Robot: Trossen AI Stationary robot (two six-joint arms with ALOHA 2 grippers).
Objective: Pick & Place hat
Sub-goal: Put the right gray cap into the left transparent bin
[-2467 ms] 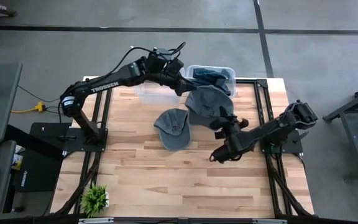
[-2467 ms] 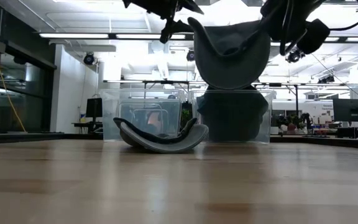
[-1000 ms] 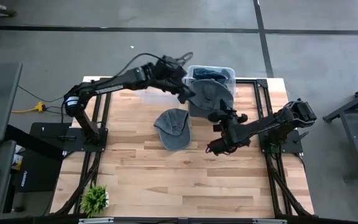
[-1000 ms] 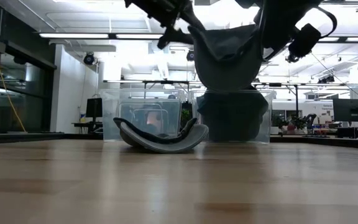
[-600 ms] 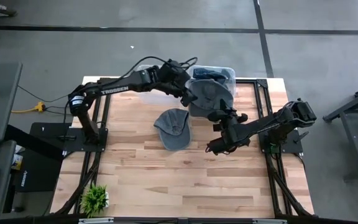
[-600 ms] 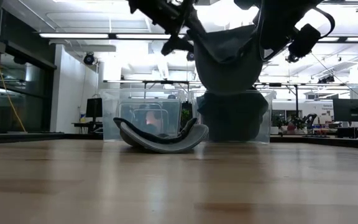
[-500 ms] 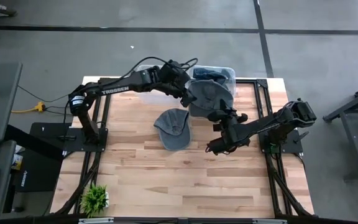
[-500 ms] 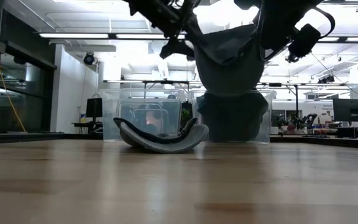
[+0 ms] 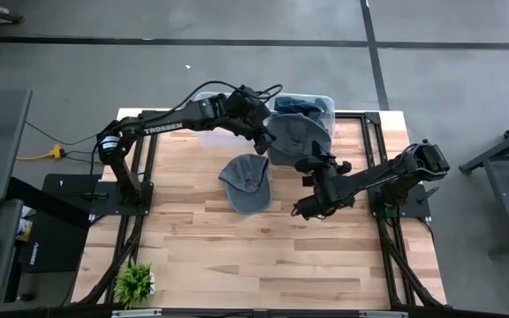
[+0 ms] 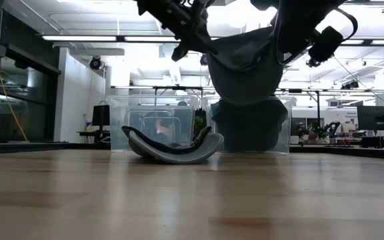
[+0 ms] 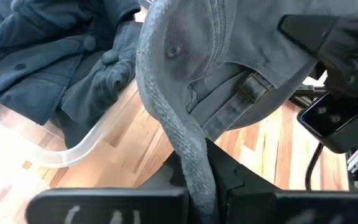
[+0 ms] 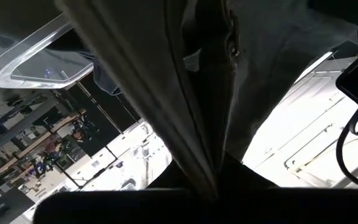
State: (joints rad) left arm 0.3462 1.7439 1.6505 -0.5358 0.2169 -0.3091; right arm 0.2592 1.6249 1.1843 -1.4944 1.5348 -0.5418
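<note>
A grey hat [image 9: 294, 137] hangs in the air between my two grippers, just in front of a clear bin [image 9: 327, 100] that holds dark blue hats [image 11: 55, 62]. My left gripper [image 9: 267, 138] is shut on its left edge and my right gripper [image 9: 312, 165] is shut on its near side. In the low view the hat [image 10: 245, 67] sags well above the table. A second grey hat [image 9: 246, 182] lies on the wood to the left, resting on its crown with the opening up [image 10: 172, 143]. My left gripper pinches the hat's thick rolled edge [image 11: 191, 155] between its two fingers, coming from the table's left and slanting down. The edge runs along between the fingers. The hat is lifted clear of the table. My right gripper pinches a fold of the hat's cloth [image 12: 204, 155] between its fingers on the hat's near side [image 9: 307, 157], coming about level. The hat hangs clear of the table, sagging between the two holds.
A second clear bin [image 9: 208, 126] stands at the back, left of the one with hats. A small green plant [image 9: 135, 281] sits at the near left corner. Bare wood lies in the near half of the table [image 9: 263, 247].
My left gripper has sunk a little toward the hat's left edge and has shut on it, taking hold. The hat has stayed hanging from my right gripper, and its left side is now gathered in.
</note>
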